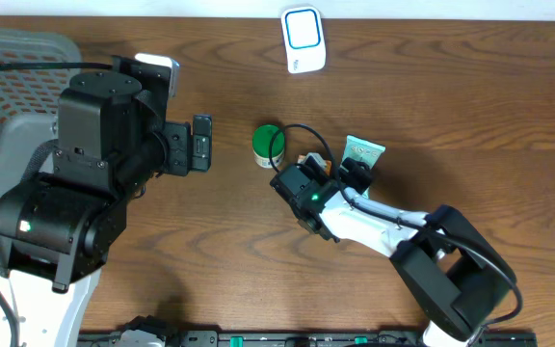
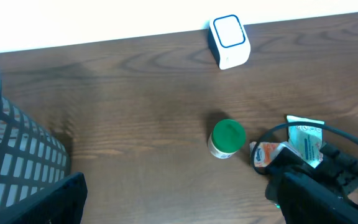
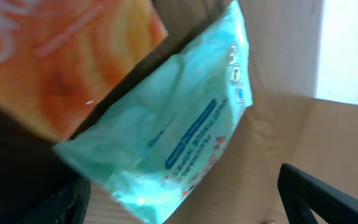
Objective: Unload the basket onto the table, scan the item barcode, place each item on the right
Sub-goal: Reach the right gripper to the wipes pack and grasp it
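Wipes pack (image 3: 179, 130) sits between the right gripper's (image 1: 337, 170) wide-open jaws, not clamped.
It lies on the worktop (image 1: 451, 96) touching an orange packet (image 3: 61, 56), well apart from the white scanner (image 1: 303, 39); left gripper (image 1: 201, 142) wide open, empty, off to the side.

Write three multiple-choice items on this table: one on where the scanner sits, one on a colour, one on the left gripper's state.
1. The scanner stands:
A. near the table's far edge
B. on top of the jar
C. in the left gripper

2. The lid of the jar is:
A. red
B. green
C. blue

3. The left gripper is:
A. shut on the jar
B. shut on the scanner
C. open, holding nothing

Answers:
1 A: it stands beyond the jar, by the far edge.
2 B: the overhead and left wrist views both show green.
3 C: its fingers stand apart with nothing between them.
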